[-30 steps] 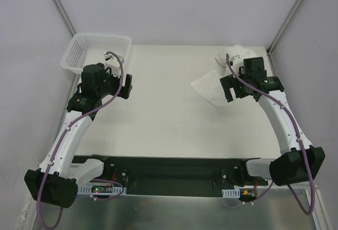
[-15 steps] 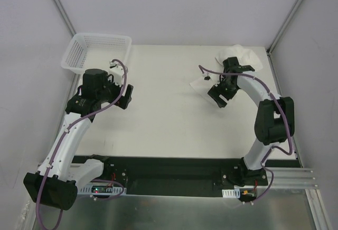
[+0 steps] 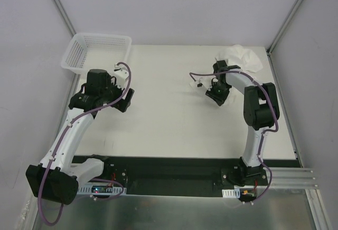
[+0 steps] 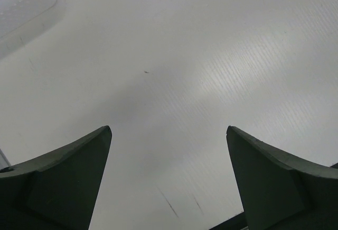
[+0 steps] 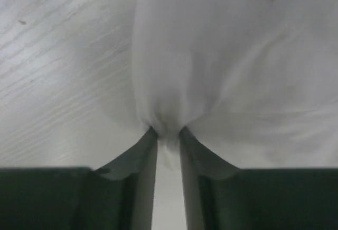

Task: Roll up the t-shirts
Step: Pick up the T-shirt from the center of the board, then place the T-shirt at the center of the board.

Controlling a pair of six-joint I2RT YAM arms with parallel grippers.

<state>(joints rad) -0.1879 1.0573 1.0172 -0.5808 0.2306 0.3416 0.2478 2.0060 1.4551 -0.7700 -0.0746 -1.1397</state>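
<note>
A crumpled heap of white t-shirts (image 3: 244,57) lies at the table's back right corner. My right gripper (image 3: 214,93) is down on the table just in front of that heap. Most of the cloth around it is hidden under the gripper in the top view. In the right wrist view the right gripper (image 5: 168,133) is shut on a bunched fold of white t-shirt cloth (image 5: 232,55), which spreads out ahead and to the right. My left gripper (image 3: 128,93) hovers over bare table on the left. In its wrist view the left gripper (image 4: 169,129) is open with nothing between its fingers.
A white plastic mesh basket (image 3: 97,50) stands at the back left corner, just beyond the left arm; its edge shows faintly in the left wrist view (image 4: 21,0). Grey walls close in the table at the back and sides.
The right arm swung in and left and dropped onto the flat part of the cloth, and its jaws closed on a fold. The left arm shifted only slightly.
</note>
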